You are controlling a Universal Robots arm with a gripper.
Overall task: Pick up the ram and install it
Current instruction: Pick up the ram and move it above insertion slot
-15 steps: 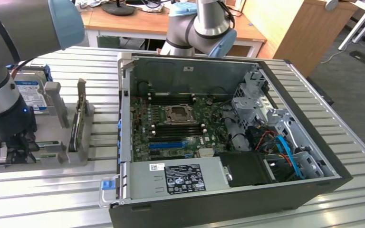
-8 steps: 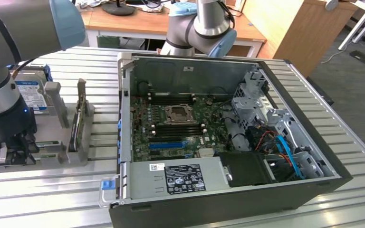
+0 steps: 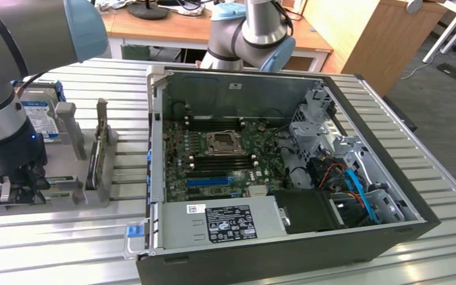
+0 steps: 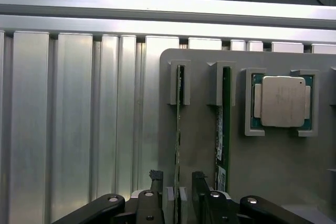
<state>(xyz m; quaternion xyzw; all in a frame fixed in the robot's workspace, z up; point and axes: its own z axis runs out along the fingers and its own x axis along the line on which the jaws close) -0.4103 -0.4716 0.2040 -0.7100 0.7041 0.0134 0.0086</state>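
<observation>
End effector (image 4: 177, 195) fully open, empty, jaws straddling upright ram (image 4: 179, 129) in grey holder (image 4: 262, 182). Centre on stick; close evenly, clear of neighbouring module (image 4: 224, 114).

— What lies under the fingers (image 4: 199, 183)?
— Matt grey plastic: the holder tray (image 4: 273, 166), smooth and without shine. The fingers themselves are black and dull.
— And the ram stick (image 4: 179, 129) between them?
— Green circuit board, seen edge-on. The second ram stick (image 4: 224, 124), just outside one finger, carries a white paper label.
— Beyond that one?
— The processor (image 4: 282, 100), with a satin metal lid (silvery, faintly warm). On the fingers' other side, the table (image 4: 63, 119) is ribbed aluminium, bright along the ridges.
</observation>
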